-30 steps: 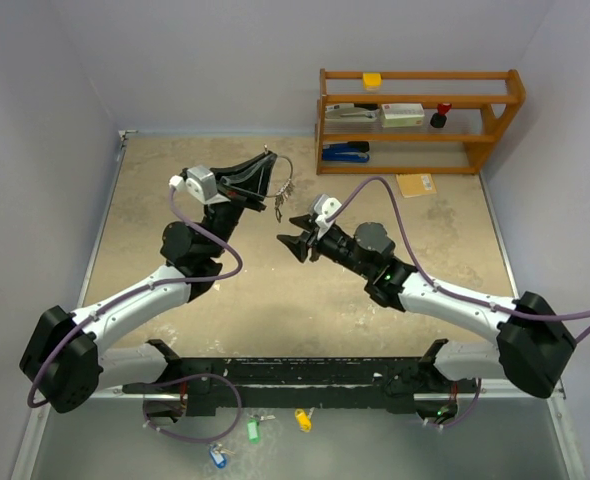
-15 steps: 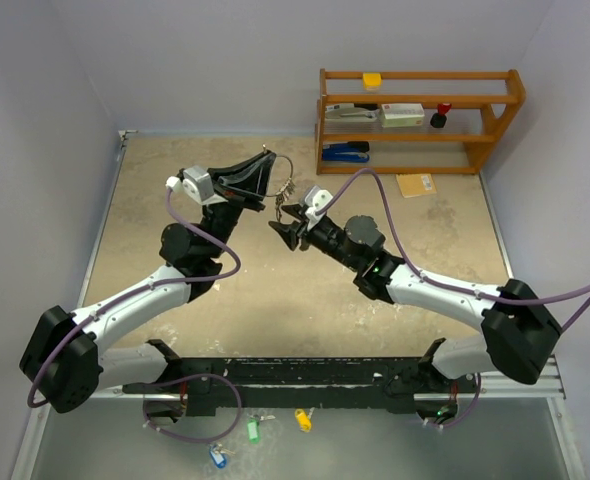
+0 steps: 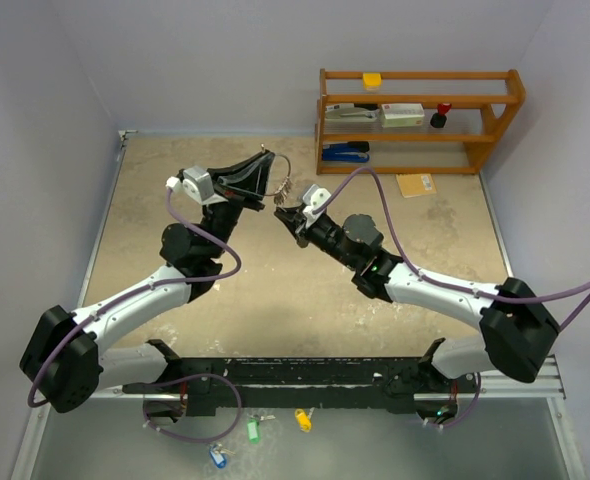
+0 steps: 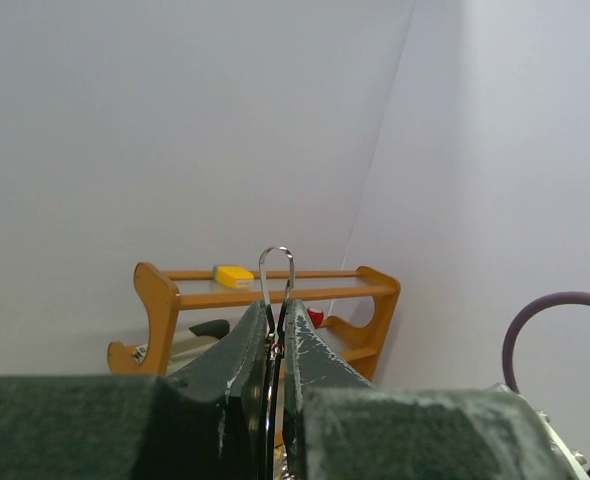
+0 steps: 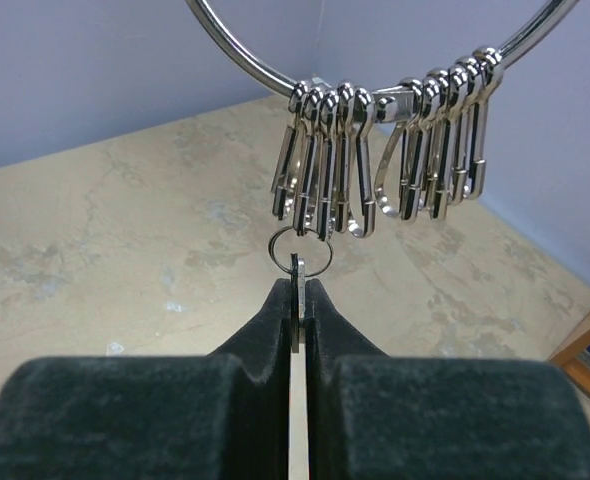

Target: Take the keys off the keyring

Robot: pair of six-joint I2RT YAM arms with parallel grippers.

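Observation:
My left gripper (image 3: pixel 271 176) is raised over the middle of the table, shut on the keyring (image 3: pixel 283 168), a thin silver wire loop that juts past the fingertips (image 4: pixel 276 258). In the right wrist view the keyring (image 5: pixel 243 52) arcs across the top, and several silver snap clips (image 5: pixel 325 160) hang from it. One clip carries a small split ring (image 5: pixel 316 262). From that ring hangs one of the keys (image 5: pixel 296 300), edge-on. My right gripper (image 5: pixel 300 288) is shut on it just below the clips (image 3: pixel 286 186). No other keys show.
A wooden shelf (image 3: pixel 420 120) with a stapler, boxes and small items stands at the back right. A tan packet (image 3: pixel 415 185) lies before it. Green (image 3: pixel 253 430), yellow (image 3: pixel 302 420) and blue (image 3: pixel 217 458) tagged keys lie below the arm bases. Walls close in on both sides.
My right gripper has moved up and left to the hanging clips and shut on the key. The left arm and keyring have stayed in place.

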